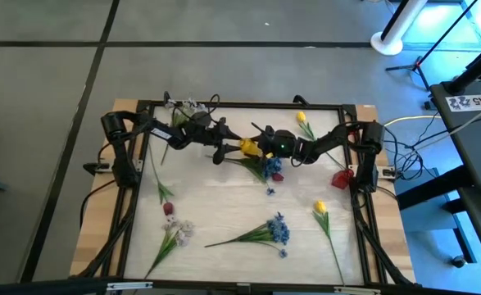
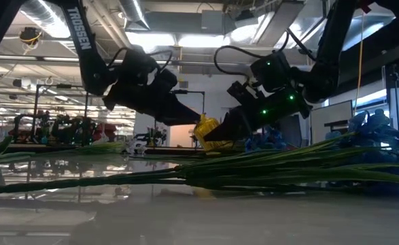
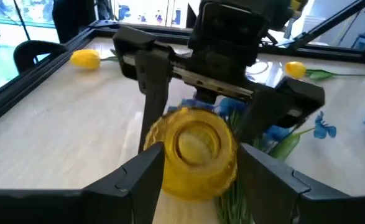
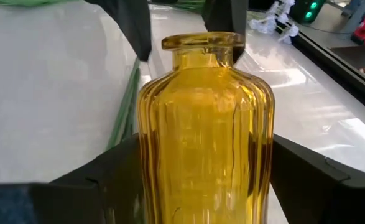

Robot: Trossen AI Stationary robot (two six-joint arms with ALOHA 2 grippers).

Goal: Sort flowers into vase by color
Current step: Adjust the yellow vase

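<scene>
A ribbed yellow glass vase (image 1: 247, 147) hangs in the air over the table's middle, tipped with its mouth (image 3: 196, 140) toward the left arm. My right gripper (image 1: 262, 145) comes from the right and is shut on its body. My left gripper (image 1: 228, 143) comes from the left and is still part open around its upper end. A leafy blue cluster (image 1: 271, 167) lies on the table below them. Two yellow tulips (image 1: 304, 119) (image 1: 320, 208), a second blue cluster (image 1: 277, 230), white sprigs (image 1: 179, 233) and a dark red bud (image 1: 168, 209) lie on the table. My left gripper has the vase's shoulder (image 3: 160, 146) just below the mouth between its two fingers (image 3: 146, 175), one on each side, coming level from the table's left. My right gripper pinches the vase's wide body (image 4: 204, 155) between its two fingers (image 4: 101, 183), reaching from the table's right. The vase is lifted clear of the table and lies tipped, its neck (image 4: 202, 53) pointing away from this gripper.
A black frame (image 1: 240, 104) runs round the table. A red object (image 1: 342, 176) stands by the right edge. A white sprig (image 1: 187, 107) lies near the far left corner. Long green stems (image 2: 253, 170) cross the near foreground of the low view.
</scene>
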